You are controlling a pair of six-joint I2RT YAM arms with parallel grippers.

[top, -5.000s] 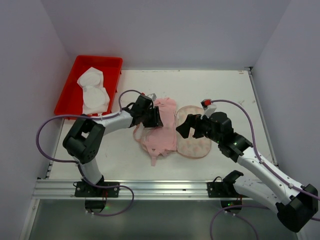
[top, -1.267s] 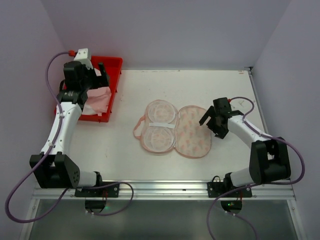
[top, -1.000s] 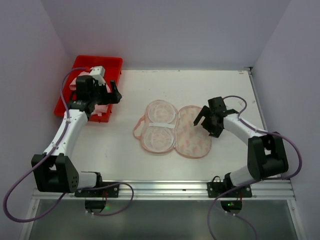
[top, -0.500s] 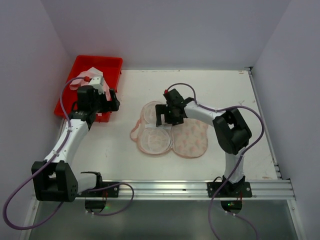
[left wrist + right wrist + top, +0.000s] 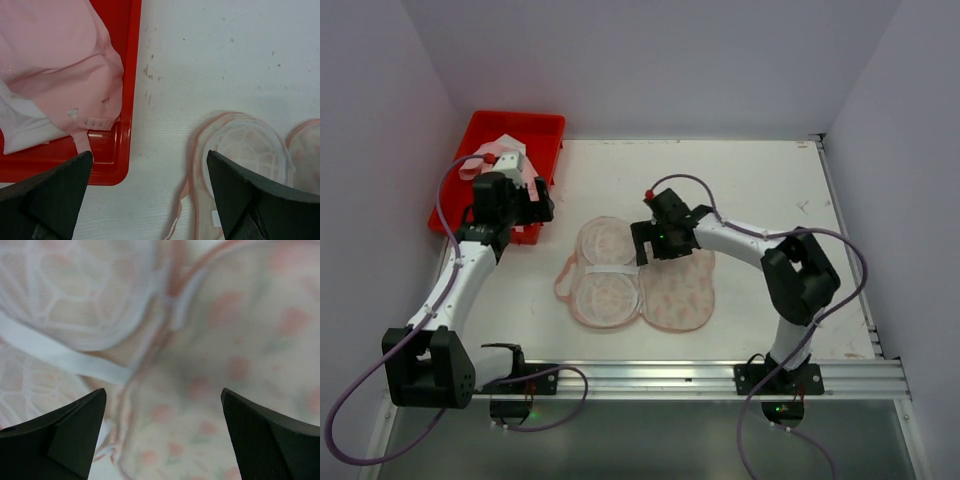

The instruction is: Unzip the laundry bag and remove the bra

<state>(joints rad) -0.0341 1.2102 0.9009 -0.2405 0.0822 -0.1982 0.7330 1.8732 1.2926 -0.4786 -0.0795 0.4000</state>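
Note:
The laundry bag [image 5: 680,292] lies unzipped and spread flat mid-table, a mesh-lined half [image 5: 605,280] on the left and a cream half with orange-pink print on the right. My right gripper [image 5: 646,243] hovers open over the bag's far middle. In the right wrist view the print [image 5: 240,365] and mesh [image 5: 75,290] fill the space between its fingers, with nothing held. The pale pink bra [image 5: 60,60] lies in the red tray [image 5: 127,150]. My left gripper [image 5: 535,205] hangs open and empty by the tray's right rim, between tray and bag [image 5: 245,145].
The red tray [image 5: 545,130] sits at the far left corner and also holds a white garment [image 5: 20,132]. Pale walls close in the table on the left, back and right. A metal rail [image 5: 640,378] with both arm bases runs along the near edge.
My right gripper swung from the bag's right side to its far middle. The bag then slid left and toward the near edge. The left gripper drifted slightly from over the tray to its right rim.

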